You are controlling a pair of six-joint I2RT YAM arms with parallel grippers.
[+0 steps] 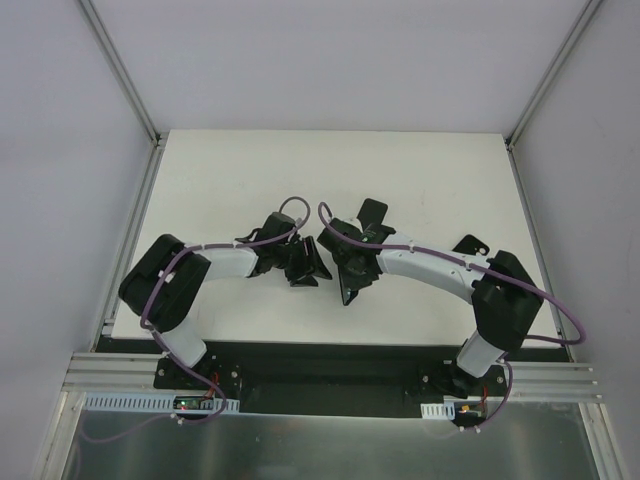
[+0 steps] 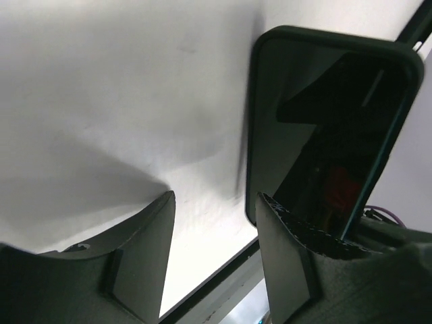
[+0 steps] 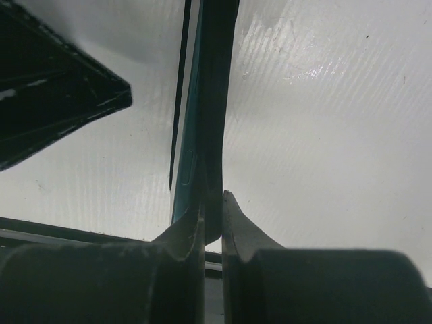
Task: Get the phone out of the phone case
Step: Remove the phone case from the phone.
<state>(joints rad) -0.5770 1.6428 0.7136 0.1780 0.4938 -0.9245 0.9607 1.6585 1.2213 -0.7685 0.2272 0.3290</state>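
The dark phone case (image 2: 264, 115) stands on edge between the two grippers, with the black phone (image 2: 351, 135) in it. The phone's teal side (image 2: 385, 155) stands away from the case's rim. In the right wrist view the case (image 3: 219, 101) and the phone's teal side (image 3: 185, 172) run up from the jaws. My right gripper (image 3: 214, 212) is shut on the case's upper edge. My left gripper (image 2: 216, 236) is open and empty; its right finger (image 2: 290, 256) is by the case's corner. From above, the grippers (image 1: 305, 262) (image 1: 338, 250) meet mid-table around the case (image 1: 322, 258).
The white table (image 1: 440, 180) is ringed by grey walls and metal corner posts. A black strip and aluminium rails (image 1: 330, 370) run along the near edge, under the arm bases. The left finger (image 3: 54, 94) shows at the upper left of the right wrist view.
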